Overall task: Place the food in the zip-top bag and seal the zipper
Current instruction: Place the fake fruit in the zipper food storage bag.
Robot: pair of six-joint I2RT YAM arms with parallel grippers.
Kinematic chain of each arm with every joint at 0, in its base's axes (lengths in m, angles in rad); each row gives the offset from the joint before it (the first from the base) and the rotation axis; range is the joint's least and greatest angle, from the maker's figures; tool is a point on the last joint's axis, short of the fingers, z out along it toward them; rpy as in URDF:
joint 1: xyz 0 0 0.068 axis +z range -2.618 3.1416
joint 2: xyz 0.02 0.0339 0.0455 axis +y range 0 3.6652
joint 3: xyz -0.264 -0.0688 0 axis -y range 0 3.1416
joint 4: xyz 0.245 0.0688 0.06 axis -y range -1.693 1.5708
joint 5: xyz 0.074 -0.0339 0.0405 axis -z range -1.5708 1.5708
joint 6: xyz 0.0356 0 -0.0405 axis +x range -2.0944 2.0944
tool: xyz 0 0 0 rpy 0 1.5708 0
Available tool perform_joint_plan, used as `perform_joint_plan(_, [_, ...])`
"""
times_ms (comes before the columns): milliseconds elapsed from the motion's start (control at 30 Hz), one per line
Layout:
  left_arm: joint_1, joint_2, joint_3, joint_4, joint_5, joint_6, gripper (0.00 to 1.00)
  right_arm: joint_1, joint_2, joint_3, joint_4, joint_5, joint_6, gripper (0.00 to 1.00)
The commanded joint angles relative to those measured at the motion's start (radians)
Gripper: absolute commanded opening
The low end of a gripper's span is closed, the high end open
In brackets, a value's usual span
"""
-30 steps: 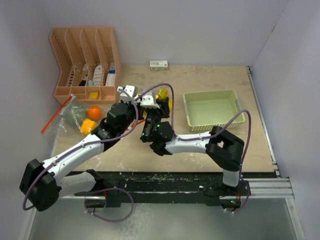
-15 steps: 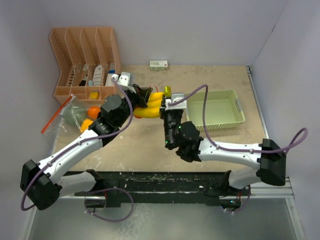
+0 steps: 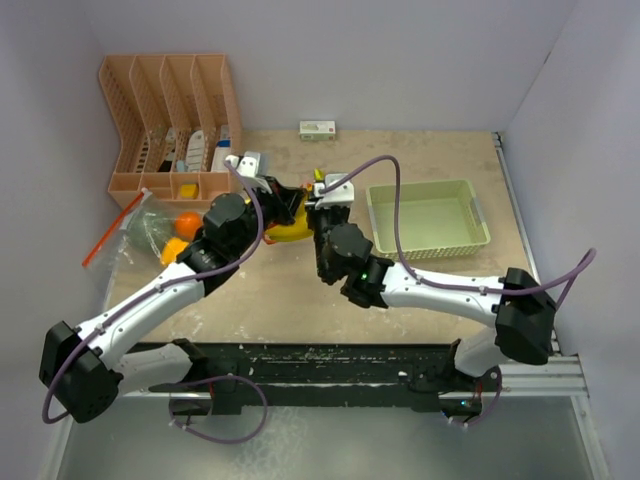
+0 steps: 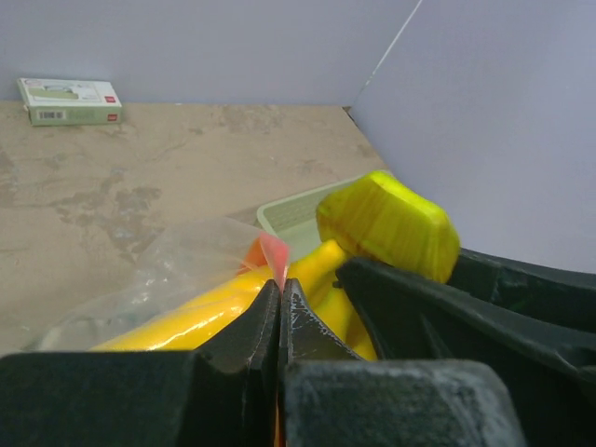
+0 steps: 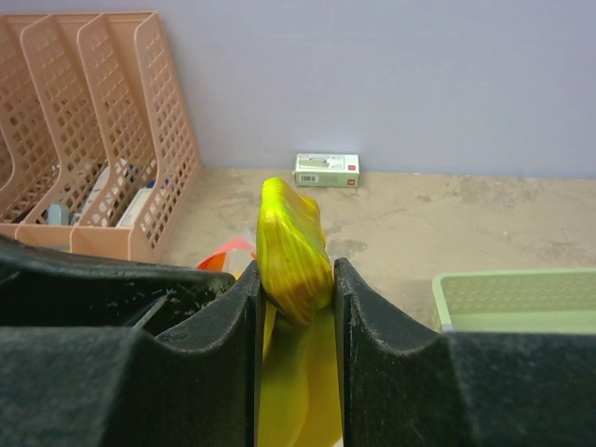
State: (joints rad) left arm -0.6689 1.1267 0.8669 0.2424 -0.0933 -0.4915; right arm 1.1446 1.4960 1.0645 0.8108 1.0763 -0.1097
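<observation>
Beige counter (image 3: 420, 290), grey walls; left pincer (image 4: 280, 293) pinched tight on a clear bag (image 4: 177, 265) at its red-tipped edge. Yellow bananas (image 4: 186, 321) lie just under that film. Right pincer (image 5: 295, 279) clamps the ribbed yellow stem end of the bananas.

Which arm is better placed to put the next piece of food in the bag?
Right. The right gripper grips the stem end of the bananas, which are partly in the zip-top bag; the left gripper pinches its edge.
</observation>
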Motion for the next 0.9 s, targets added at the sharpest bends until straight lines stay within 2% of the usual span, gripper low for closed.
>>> perform_joint_plan(0, [-0.011,-0.029,-0.035,-0.041,0.069,-0.052,0.00,-0.047,-0.029,0.119,0.120,0.023,0.066,0.00])
perform_joint_plan(267, [-0.011,-0.031,-0.052,0.010,0.068,-0.086,0.00,-0.080,0.043,0.165,0.197,0.091,-0.004,0.00])
perform_joint_plan(433, [-0.011,0.026,0.064,0.009,0.075,-0.066,0.00,-0.076,0.088,0.188,0.151,0.127,0.021,0.00])
perform_joint_plan(533, [-0.011,-0.002,0.082,-0.003,0.046,-0.051,0.00,-0.082,0.085,0.145,0.266,0.173,-0.081,0.00])
perform_joint_plan(667, [-0.012,-0.067,0.023,0.001,-0.011,-0.064,0.00,-0.099,0.089,0.108,0.430,0.218,-0.218,0.00])
perform_joint_plan(867, [-0.012,-0.106,-0.035,-0.015,0.001,-0.116,0.00,-0.120,0.098,0.110,0.480,0.226,-0.234,0.00])
